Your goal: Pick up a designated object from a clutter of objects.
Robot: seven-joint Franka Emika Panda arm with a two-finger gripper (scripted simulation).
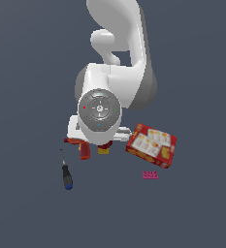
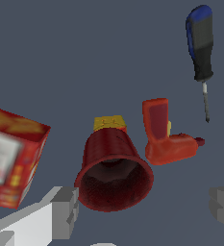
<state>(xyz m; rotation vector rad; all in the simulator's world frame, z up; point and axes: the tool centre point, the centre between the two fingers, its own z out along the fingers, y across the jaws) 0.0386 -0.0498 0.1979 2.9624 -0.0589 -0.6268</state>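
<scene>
While spread wide, pincer (image 2: 144, 211) above mug (image 2: 114, 170), drill (image 2: 167, 139) just beside.

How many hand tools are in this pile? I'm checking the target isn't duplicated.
2. The red drill lies beside the dark red mug; the screwdriver lies apart, just beyond the drill. In the exterior view the arm hides part of the clutter.

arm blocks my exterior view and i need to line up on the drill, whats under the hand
observer: A dark red mug, its open mouth toward the wrist camera, with the drill right beside it.
operator: which way is the drill lying
observer: Its dark tip ends near the screwdriver's metal tip.
operator: gripper open
observer: Yes, the gripper is open, fingers wide apart, one close to the mug's rim.
</scene>
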